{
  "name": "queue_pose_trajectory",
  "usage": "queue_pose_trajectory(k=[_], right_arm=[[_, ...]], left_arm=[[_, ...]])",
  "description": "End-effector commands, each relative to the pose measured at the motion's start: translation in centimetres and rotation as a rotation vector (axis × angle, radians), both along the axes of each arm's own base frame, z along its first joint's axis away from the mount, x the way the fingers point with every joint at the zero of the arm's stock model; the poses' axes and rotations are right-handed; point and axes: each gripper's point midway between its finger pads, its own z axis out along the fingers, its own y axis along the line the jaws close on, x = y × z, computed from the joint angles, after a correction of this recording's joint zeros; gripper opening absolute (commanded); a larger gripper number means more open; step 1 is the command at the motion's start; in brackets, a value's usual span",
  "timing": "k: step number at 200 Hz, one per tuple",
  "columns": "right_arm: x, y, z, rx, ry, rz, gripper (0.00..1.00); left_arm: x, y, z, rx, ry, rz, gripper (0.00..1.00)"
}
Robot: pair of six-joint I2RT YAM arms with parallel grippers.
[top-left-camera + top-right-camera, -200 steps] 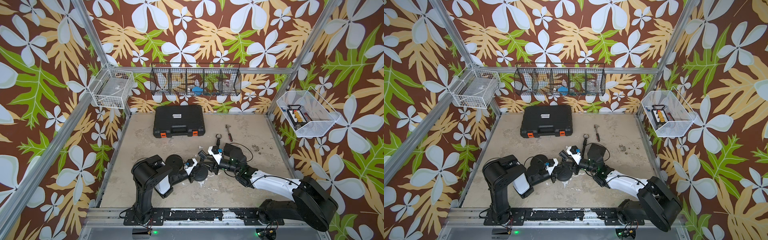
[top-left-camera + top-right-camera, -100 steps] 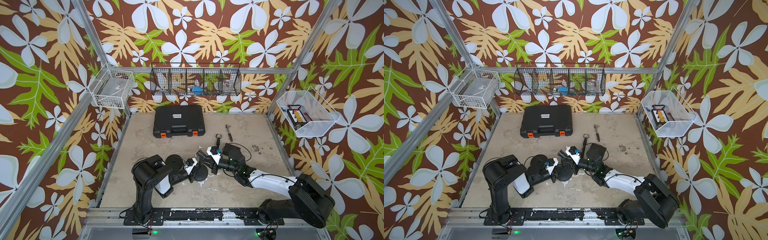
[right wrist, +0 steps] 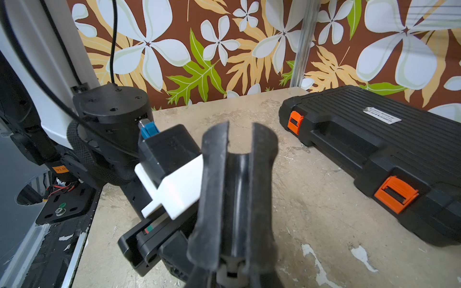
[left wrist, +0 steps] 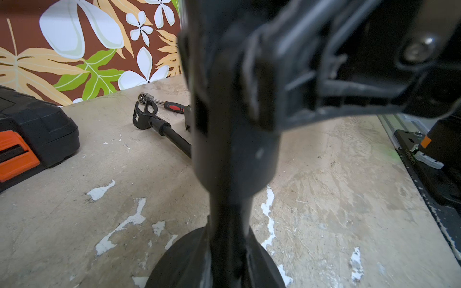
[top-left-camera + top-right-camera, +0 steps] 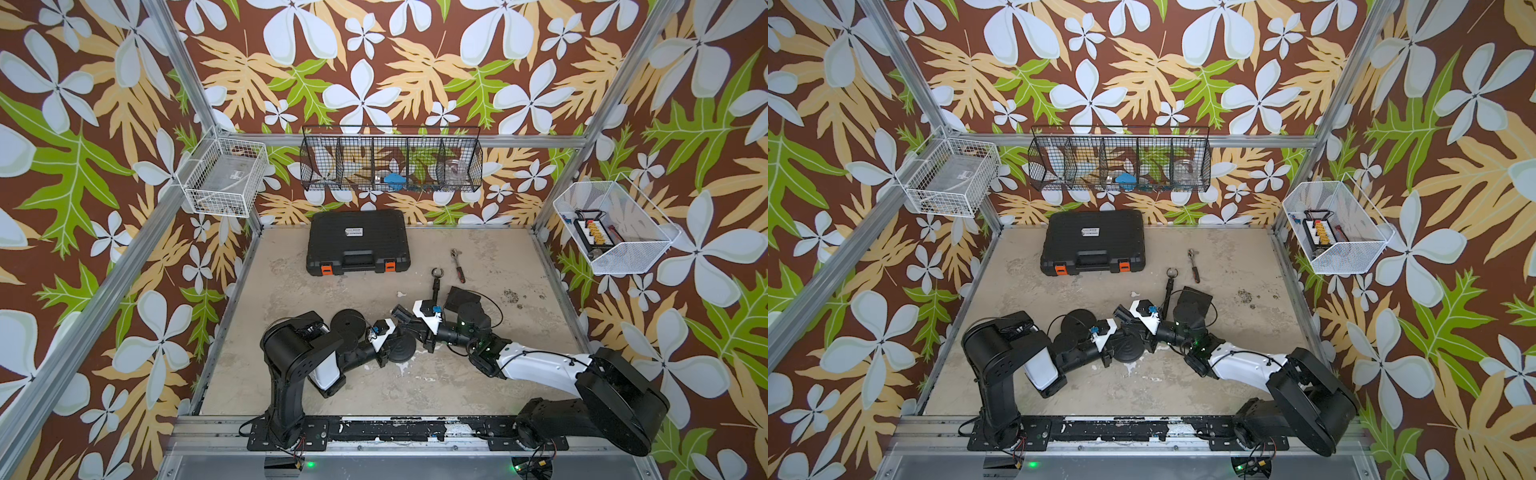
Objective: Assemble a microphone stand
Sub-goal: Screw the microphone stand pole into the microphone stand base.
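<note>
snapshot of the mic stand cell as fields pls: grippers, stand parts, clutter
left gripper: shut, at the round base; contact itself blurred
right gripper: shut on a black tube, next to the left gripper
rod with clip: lying on the table, near end hidden behind the right arm
ratchet: on the table beside the clip
black case: closed, at the back
</note>
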Motion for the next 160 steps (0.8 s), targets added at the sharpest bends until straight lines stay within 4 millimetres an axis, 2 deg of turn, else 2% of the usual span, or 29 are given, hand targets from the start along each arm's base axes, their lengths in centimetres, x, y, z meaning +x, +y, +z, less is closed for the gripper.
queue_pose_trajectory(k=[1,67,105,125,140,160], right_arm=[[0.0,0.3,0.2,-0.004,-0.045,0.023,0.0],[0.1,0.4,-0.2,-0.015,-0.055,0.022,0.0],[-0.5,0.2,-1.1,-0.016,-0.04,0.034,0.0],[-0.7,0.1,-2.3,-0.036,-0.028,0.008,0.0],[-0.6,0.0,-3.0,-0.045,-0.011,-0.029,0.0],[-0.2,-0.7,-3.3,-0.019,0.015,-0.122,0.0]], left_arm=[[0.8,0.4,1.2,-0.043,-0.028,0.031,0.11],[1.2,-0.1,1.2,-0.054,-0.019,0.011,0.11],[1.1,0.5,0.7,-0.06,-0.003,0.036,0.11],[1.1,0.5,0.6,-0.059,-0.001,0.04,0.18],[1.1,0.5,0.7,-0.06,0.0,0.041,0.27],[1.2,0.5,0.9,-0.063,-0.008,0.044,0.3]])
